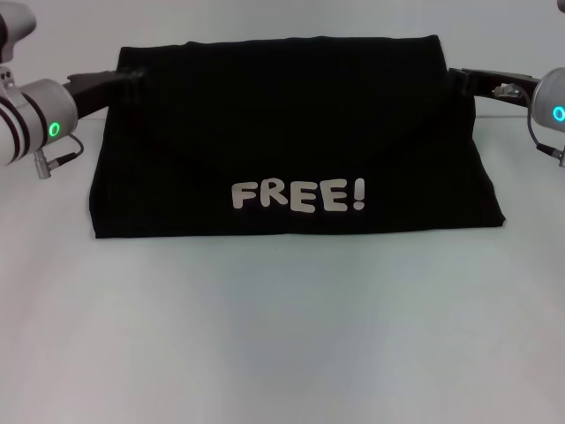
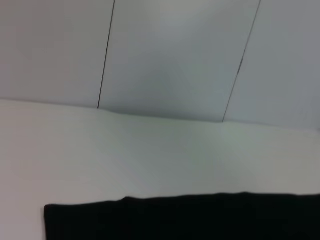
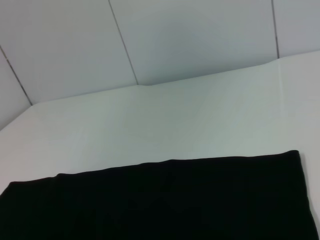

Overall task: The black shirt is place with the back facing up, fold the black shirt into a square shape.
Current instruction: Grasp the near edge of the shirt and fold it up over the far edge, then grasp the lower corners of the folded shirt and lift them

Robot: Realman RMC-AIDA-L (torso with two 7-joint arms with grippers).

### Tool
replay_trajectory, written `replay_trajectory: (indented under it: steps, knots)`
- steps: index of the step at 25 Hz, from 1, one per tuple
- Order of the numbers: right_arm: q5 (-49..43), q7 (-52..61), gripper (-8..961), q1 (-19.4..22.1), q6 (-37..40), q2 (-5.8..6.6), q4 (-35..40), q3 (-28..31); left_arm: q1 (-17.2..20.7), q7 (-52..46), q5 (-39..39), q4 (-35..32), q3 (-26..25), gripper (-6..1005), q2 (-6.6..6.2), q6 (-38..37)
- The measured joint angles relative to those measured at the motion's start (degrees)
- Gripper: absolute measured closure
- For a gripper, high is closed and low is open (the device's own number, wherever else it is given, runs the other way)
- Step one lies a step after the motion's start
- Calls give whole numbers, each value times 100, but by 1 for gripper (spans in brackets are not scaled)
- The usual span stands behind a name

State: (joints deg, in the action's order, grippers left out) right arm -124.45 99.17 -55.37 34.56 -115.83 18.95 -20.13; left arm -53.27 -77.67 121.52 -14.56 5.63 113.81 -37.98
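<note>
White table [image 1: 282,336]: black shirt [image 1: 291,141] btwn left gripper [image 1: 132,78] & right gripper [image 1: 457,78]; finger states unclear.

Both arms run off the head view's sides. The left gripper [image 1: 124,78] and right gripper [image 1: 459,79] blend into the black shirt [image 1: 291,132], fingers indistinguishable. Wrist views crop the shirt.

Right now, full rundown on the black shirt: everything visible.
The shirt is plain black soft cloth, folded into a wide, flat shape, broader at its near edge, lying on the white table. White "FREE!" lettering faces up near the front edge. A diagonal fold line crosses its upper layer. The left claw and right claw sit at its far corners; grip unclear.
</note>
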Motion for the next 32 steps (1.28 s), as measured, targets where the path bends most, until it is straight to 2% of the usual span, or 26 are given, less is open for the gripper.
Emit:
replay_trajectory:
  steps: [5,10,12,15,18,21,23,26,32]
  knots:
    - [0,2,752,37,19,-1,19,2,-31,-571,-4,-1,534,770,15,863]
    - [0,5,601,126,77,33,85,24,90,-815,-32,-169,628,561,22,865]
    - [0,34,540,204,401,55,206,34,247,-1162,-10,-372,649,494,24,502]
    - [0,352,461,446,1303,136,569,24,655,-1788,-20,-867,652,426,24,-814]
    - [-21,754,388,746,2273,267,913,5,1118,-2330,-91,-1489,543,359,76,-2282]
    - [-32,1034,391,1023,3003,436,1077,-1,1535,-2819,-203,-2011,501,291,191,-3291]
    - [-36,1173,394,1191,3346,567,1103,-64,1776,-3096,-224,-2273,500,264,268,-3568]
    - [-39,1368,395,1364,3624,697,1113,-276,2110,-3323,-202,-2475,513,259,377,-3619]
    - [-52,1420,395,1458,3675,734,1117,-704,2350,-3123,243,-2471,619,261,482,-3446]
